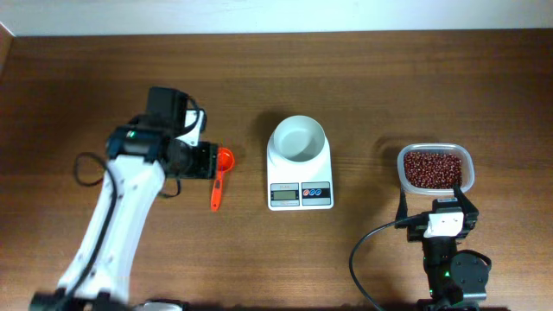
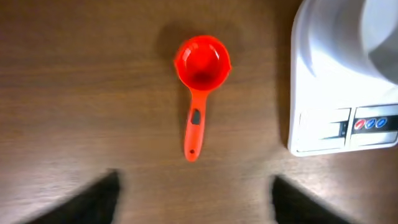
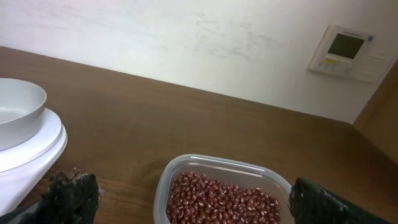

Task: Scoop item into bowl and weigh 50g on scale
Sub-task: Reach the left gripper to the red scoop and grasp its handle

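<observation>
– Along the table's edges, how much room is left?

– Bare wood is seen on every side of the scale, which is set near the middle. An orange scoop is laid to its left, apart from it. A clear tub is placed well off to its right. The far edge is met by a pale wall.

– What is hidden or cut off?

– From overhead, the scoop's cup is partly covered by the left arm. The scale's display cannot be read. In the right wrist view, the tub's near side is cut off by the frame.

– How are the grippers held?

– The left gripper is held with its blurred fingers apart and nothing between them; the scoop is left lying flat on the wood beyond them. The right gripper is spread wide and nothing is clasped; the tub is seen between its fingertips.

– And the item?

– The beans are small, dark reddish-brown and glossy, and they are heaped loosely in the tub. The white bowl is seated on the scale, its inside shown plain white.
</observation>
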Robot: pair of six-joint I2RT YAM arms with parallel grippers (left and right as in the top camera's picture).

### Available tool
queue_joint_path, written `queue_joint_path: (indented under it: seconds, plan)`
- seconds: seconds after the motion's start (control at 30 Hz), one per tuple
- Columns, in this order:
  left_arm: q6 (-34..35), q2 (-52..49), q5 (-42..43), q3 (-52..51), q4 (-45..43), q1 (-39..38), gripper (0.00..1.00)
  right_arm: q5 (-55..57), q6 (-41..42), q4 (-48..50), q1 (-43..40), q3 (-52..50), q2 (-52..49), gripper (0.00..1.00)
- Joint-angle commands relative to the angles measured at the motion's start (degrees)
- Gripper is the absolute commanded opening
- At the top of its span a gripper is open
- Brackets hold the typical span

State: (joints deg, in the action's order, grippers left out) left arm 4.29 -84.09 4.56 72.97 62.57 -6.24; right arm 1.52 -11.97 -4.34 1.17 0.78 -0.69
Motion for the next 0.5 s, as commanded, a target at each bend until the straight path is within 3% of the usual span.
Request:
queue_joint_path:
  seconds: [0.0,0.07,0.13,0.23,0.33,0.47]
  plan:
    - [0.46,-7.02,3.63,0.96,0.13,0.13,0.14,0.66,0.37,-0.2,0.33,-0.46,0.48,0.99]
    - [0.44,-10.56,3.61,0.96,0.11,-0.26,0.03,0.66,0.37,-0.2,0.33,-0.46,0.48,0.99]
    - [0.44,-14.27,3.61,0.96,-0.22,-1.14,0.02,0.66,0.37,-0.2,0.33,-0.46,0.48,0.99]
    - [0.44,-18.21,3.58,0.96,-0.09,-2.89,0.14,0.66,0.37,-0.2,0.33,-0.46,0.48,0.99]
    - [0.66,-20.31,2.71,0.96,0.09,-3.63,0.36,0.66,0.37,-0.2,0.33,-0.46,0.48,0.99]
    - [2.97,-21.55,-2.01,0.9,-1.4,-3.63,0.4,0.66,0.37,-0.2,0.33,-0.46,0.48,0.99]
